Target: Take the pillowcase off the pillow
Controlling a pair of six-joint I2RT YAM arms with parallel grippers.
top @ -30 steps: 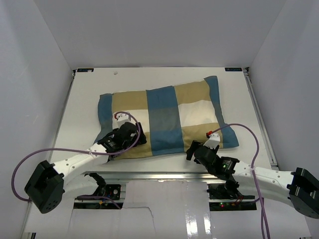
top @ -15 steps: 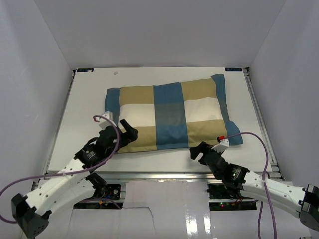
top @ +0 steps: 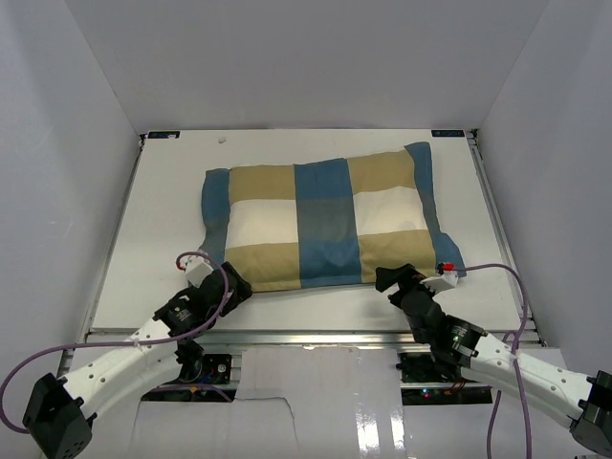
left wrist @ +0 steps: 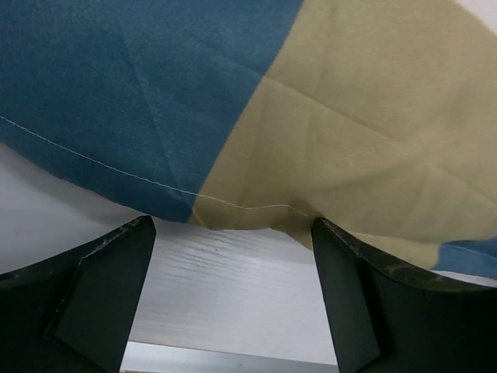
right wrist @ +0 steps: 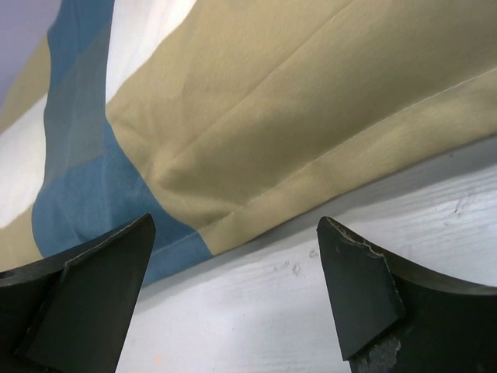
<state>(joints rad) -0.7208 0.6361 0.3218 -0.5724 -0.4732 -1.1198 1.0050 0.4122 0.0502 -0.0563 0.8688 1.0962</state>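
The pillowcase (top: 325,222), checked tan, blue and cream, lies filled and flat in the middle of the table. The pillow is hidden inside it. My left gripper (top: 232,286) is open at the near left corner of the pillowcase, whose blue and tan edge (left wrist: 233,116) hangs just ahead of the jaws. My right gripper (top: 390,278) is open just off the near edge toward the right, with the tan and blue hem (right wrist: 256,155) right in front of it. Neither gripper holds anything.
White table (top: 163,210) with white walls on three sides. A metal rail (top: 306,337) runs along the near edge by the arm bases. Purple cables loop from both arms.
The pillowcase shifted to the right and farther back, then lay still. The left gripper drew back toward the near edge and came off the near left corner; the right one rose a little.
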